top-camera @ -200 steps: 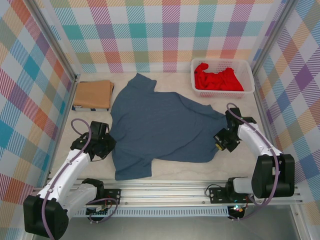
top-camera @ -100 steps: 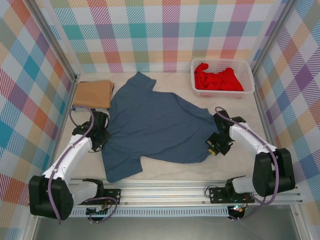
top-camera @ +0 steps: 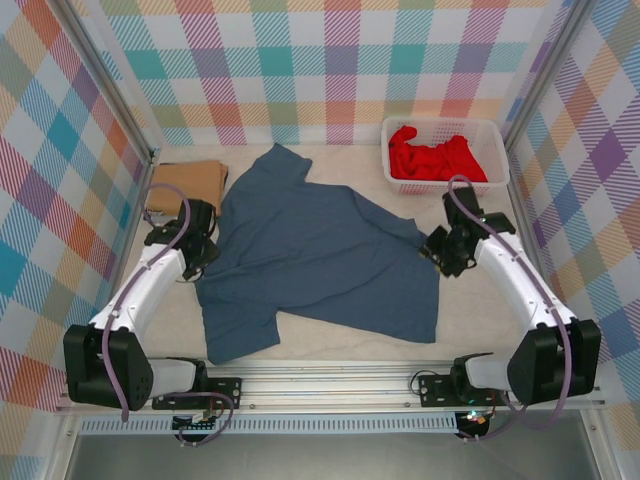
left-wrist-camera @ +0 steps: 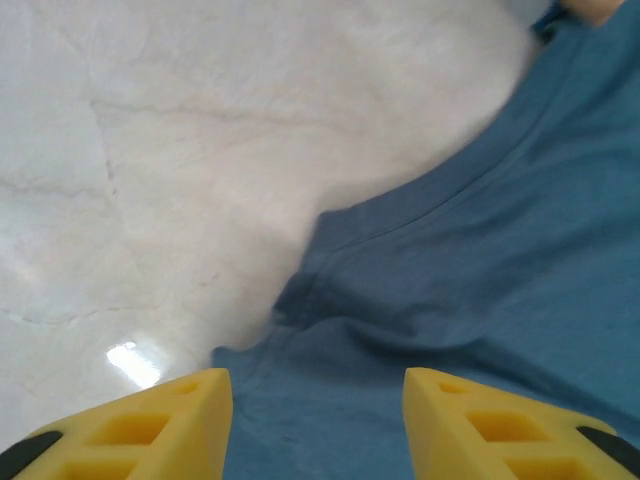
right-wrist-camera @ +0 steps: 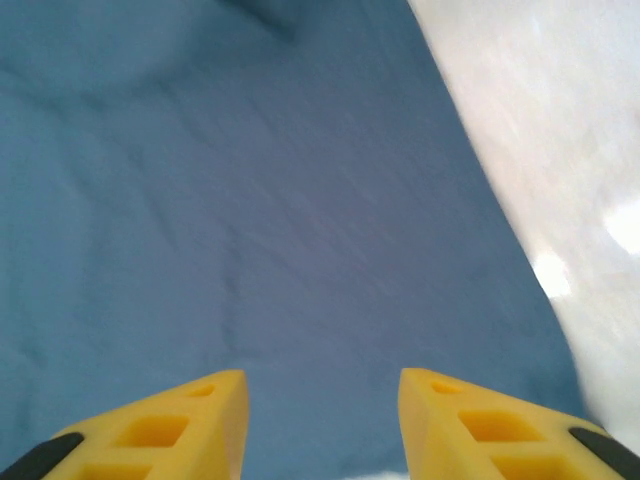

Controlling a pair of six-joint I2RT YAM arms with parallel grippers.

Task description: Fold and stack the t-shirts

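Both my hands spread, gripping nothing: L hand (left-wrist-camera: 315,400) over the blue t-shirt (top-camera: 320,260) at its left edge, R hand (right-wrist-camera: 320,400) over its right side. Shirt lies spread mid worktop (top-camera: 480,320). Far left, the tan t-shirt (top-camera: 185,185) sits folded; far right, the red t-shirt (top-camera: 435,158) is bunched in the white basket (top-camera: 497,135).

The pale table (top-camera: 475,325) bears a blue t-shirt (top-camera: 320,260), tan t-shirt (top-camera: 185,185) and white basket (top-camera: 450,187).

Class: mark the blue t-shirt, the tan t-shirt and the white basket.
blue t-shirt (top-camera: 320,250): top view, middle of its body.
tan t-shirt (top-camera: 190,182): top view, middle of its folded upper face.
white basket (top-camera: 445,188): top view, its near wall.
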